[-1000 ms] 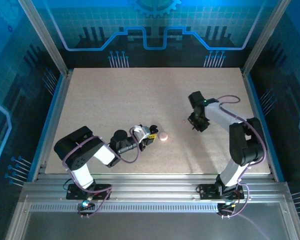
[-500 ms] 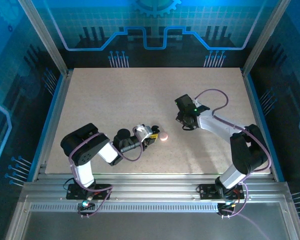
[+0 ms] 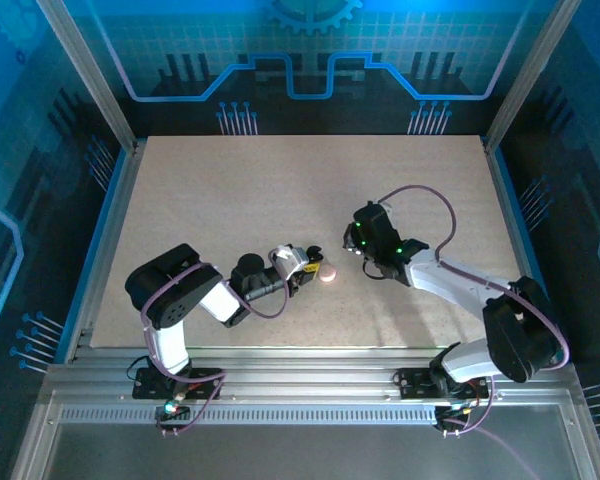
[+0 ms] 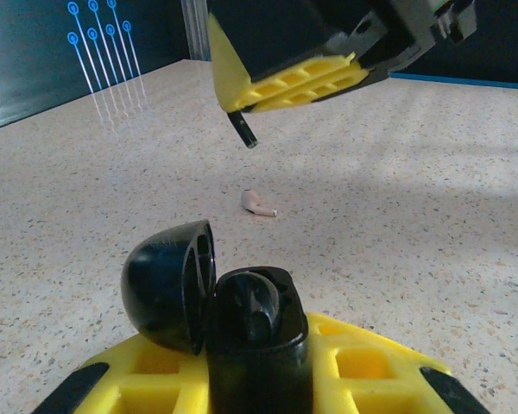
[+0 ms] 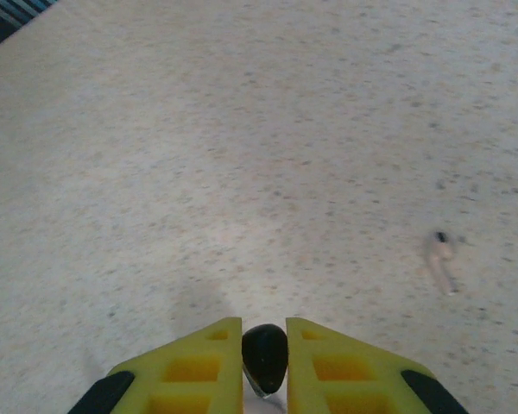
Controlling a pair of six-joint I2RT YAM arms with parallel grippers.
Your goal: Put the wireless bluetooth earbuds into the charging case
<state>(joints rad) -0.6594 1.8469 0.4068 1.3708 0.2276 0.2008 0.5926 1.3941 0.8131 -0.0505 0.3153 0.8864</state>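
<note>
We note the speckled table (image 3: 230, 200) first, with the left arm (image 3: 180, 295) reaching in from the near-left corner and the right arm (image 3: 460, 285) stretched in from the near-right. Both tips meet around the table's middle, a little toward the near edge. The left gripper (image 3: 302, 274) is pressed together on the charging case (image 4: 255, 315) and holds it off the table. The case's lid (image 4: 168, 285) is swung open to one side, and the dark well faces up. A pink disc (image 3: 327, 272) sits just beside that gripper's tip. The right gripper (image 5: 264, 332) pinches the black earbud (image 5: 265, 355) between its yellow pads. From the left wrist we see the earbud's stem poking out below them, long axis close to upright and slightly tilted, hanging above and beyond the open case, apart from it. We judge the right arm the one to act: the case lies low and to its near-left, so the stem has to travel that way, then down into the well. The pale earbud (image 4: 259, 203) lies on its side on the table beyond the case, roughly under the right gripper, untouched. We cannot tell which socket suits the black one.
</note>
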